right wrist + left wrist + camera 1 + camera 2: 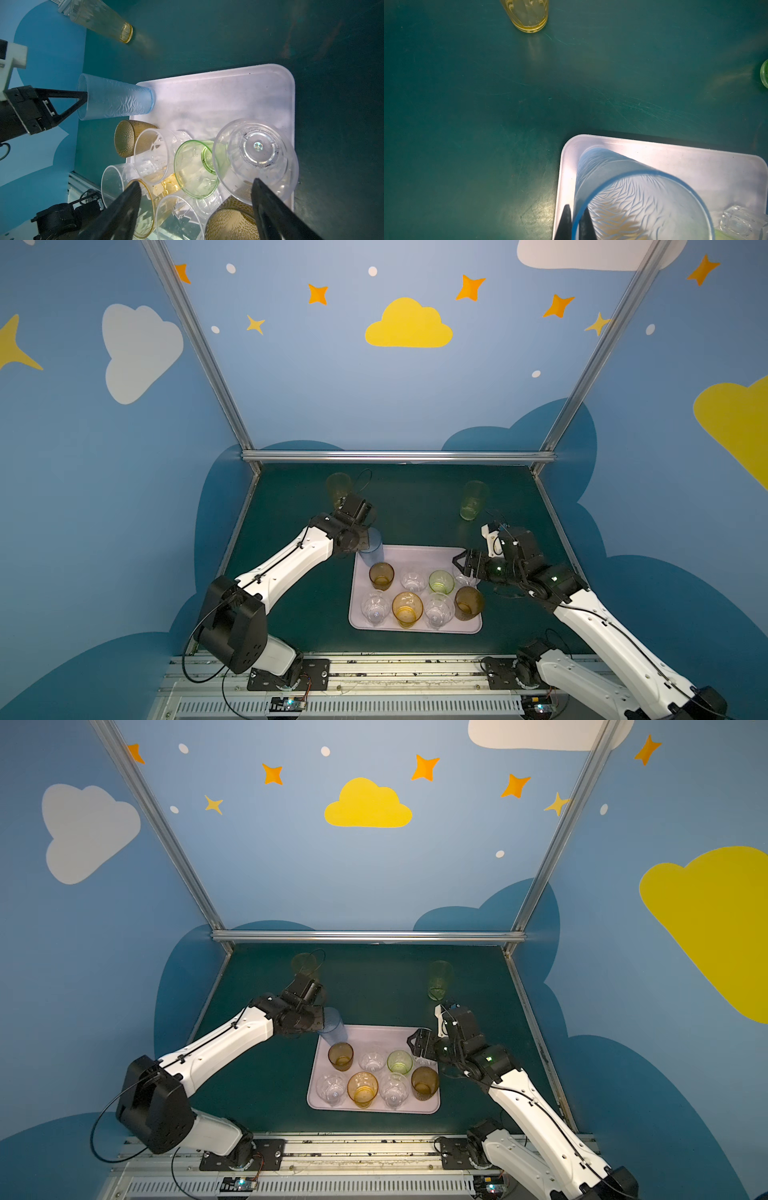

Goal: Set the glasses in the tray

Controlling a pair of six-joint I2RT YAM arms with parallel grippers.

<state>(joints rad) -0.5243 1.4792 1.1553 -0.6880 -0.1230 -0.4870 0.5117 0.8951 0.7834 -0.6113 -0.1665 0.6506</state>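
While left gripper (576, 207) pinched rim of tall blue tumbler (118, 101), tray (207, 93) beneath | right gripper (195, 182) gaped empty, clear tumbler (257, 149) just below.

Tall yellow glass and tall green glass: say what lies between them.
Nothing: only bare green tabletop between the tall yellow glass and the tall green glass, as both top views show.
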